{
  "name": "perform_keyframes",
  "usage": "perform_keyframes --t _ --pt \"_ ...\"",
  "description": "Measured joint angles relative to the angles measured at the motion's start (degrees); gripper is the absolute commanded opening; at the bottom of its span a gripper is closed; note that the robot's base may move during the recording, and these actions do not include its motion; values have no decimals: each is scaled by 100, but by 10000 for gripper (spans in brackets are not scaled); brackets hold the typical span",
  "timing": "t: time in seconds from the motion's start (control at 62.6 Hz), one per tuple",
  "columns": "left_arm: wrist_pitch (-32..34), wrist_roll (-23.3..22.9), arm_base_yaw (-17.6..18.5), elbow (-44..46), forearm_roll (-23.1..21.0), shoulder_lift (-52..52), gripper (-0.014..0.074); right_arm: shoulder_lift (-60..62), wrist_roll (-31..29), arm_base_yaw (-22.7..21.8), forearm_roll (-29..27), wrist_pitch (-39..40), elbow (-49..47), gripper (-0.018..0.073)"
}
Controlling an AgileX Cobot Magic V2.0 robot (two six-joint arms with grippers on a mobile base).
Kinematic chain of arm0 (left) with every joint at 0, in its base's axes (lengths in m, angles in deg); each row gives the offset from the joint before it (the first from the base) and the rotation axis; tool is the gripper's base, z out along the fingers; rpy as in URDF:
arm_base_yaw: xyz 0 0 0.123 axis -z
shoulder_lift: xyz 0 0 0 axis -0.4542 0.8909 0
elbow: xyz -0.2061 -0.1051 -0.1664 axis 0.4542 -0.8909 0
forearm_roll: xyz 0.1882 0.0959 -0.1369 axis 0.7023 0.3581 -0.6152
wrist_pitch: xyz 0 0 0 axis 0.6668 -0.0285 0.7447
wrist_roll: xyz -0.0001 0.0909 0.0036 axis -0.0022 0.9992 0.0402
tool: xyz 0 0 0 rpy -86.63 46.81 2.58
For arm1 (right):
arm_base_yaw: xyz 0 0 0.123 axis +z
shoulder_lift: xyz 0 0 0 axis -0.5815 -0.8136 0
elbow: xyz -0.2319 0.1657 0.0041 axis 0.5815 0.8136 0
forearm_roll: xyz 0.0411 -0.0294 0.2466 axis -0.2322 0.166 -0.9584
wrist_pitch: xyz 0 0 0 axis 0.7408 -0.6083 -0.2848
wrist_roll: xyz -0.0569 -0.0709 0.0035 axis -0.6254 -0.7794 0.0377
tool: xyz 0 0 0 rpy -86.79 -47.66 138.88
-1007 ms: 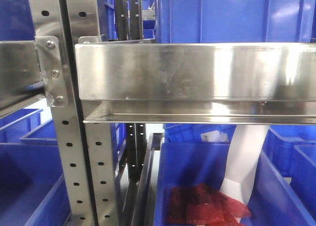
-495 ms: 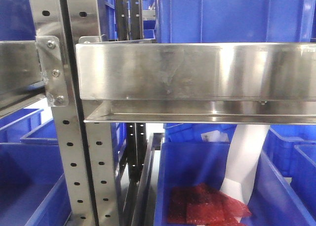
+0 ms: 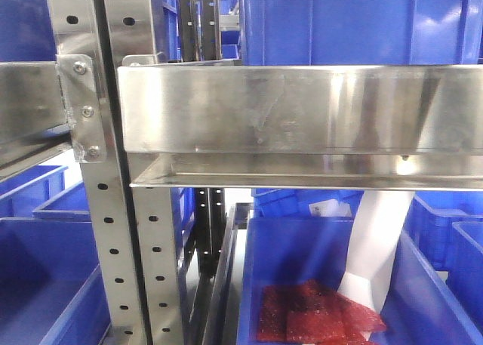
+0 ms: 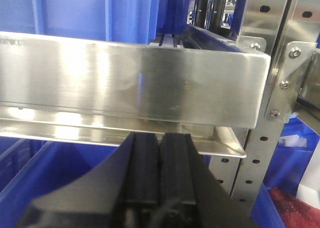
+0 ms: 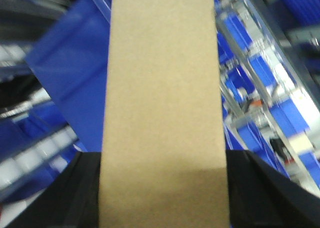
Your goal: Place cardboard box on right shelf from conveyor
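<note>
The cardboard box (image 5: 162, 78) is a plain tan carton that fills the middle of the right wrist view. My right gripper (image 5: 162, 160) is shut on it, with a black finger pressed against each side. The right shelf (image 3: 302, 107) is a shiny stainless-steel shelf with a broad front lip that spans the front view, close up. My left gripper (image 4: 160, 138) is shut and holds nothing. Its two black pads touch just below a steel shelf lip (image 4: 130, 83). The conveyor is out of view.
Perforated steel uprights (image 3: 113, 232) stand left of the shelf, with a bolted bracket (image 3: 79, 111). Blue plastic bins (image 3: 339, 20) sit on the shelf and others below it. One lower bin (image 3: 302, 262) holds red packets (image 3: 313, 315) and a white sheet (image 3: 381, 239).
The shelf has drifted slightly right in the front view. Nothing else has visibly changed.
</note>
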Motion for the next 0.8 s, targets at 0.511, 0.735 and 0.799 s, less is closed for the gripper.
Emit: perform_keyframes --t 0.511,0.735,0.799 --pt "0 0 0 0 0 0 -119 -125 -8 -771 109 896 869 281" --pt "0 0 0 0 0 0 -119 -125 -8 -1168 232 1185 977 281" --pt "0 0 0 0 0 0 -119 -125 -8 -1383 415 1386 977 281"
